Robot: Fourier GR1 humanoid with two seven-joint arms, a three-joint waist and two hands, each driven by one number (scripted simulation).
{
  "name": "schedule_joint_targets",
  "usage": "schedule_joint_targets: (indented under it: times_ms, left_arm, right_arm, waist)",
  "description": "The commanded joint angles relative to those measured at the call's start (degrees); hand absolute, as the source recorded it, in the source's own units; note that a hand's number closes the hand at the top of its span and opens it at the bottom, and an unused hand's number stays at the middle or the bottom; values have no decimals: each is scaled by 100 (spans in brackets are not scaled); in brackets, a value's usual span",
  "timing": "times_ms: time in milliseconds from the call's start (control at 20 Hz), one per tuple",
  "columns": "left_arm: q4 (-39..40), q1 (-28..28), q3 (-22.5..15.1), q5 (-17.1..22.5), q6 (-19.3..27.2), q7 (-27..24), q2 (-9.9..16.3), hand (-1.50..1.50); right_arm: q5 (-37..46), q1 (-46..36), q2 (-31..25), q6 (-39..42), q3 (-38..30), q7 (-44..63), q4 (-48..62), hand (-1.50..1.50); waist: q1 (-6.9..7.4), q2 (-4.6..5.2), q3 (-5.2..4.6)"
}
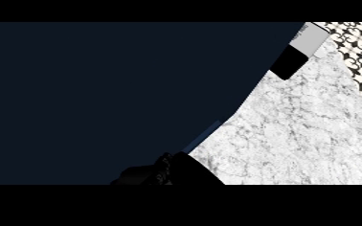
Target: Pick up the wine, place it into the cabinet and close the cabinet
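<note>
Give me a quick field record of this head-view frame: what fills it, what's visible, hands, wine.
dominant surface: dark navy panel, fills most of the view, probably the cabinet
counter: white marbled top, at right
upper right: grey and black block, identity unclear
wall: patterned strip at top right corner
hand: black shape at the lower edge against the panel; which hand and finger state unclear
wine: not visible
cabinet state: cannot tell
</note>
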Motion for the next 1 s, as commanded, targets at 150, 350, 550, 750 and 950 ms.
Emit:
schedule_joint_targets:
  times_ms: [150,350,550,750,950]
  left_arm:
    - [16,304,702,421,-623,339,-59,-150]
    - [357,-227,472,210,-536,526,-198,-150]
    - [56,75,860,232,-714,839,-253,-150]
    - [-91,-204,718,218,-545,1138,-284,-150]
    - [142,-924,145,-94,-138,1477,-417,-150]
  right_arm:
    - [-327,-1459,12,-660,-516,-445,1655,150]
    - [-453,-1979,12,-674,-926,-797,2479,150]
    - [-533,-2218,12,-401,-1334,-1138,3159,150]
    - [-505,-2387,-194,123,-2076,-1803,3967,150]
    - [-723,-2873,-366,558,-2622,-1924,4412,150]
  waist:
    - [4,23,7]
    - [-96,48,5]
    - [-79,33,8]
    - [-112,47,10]
    - [-195,59,9]
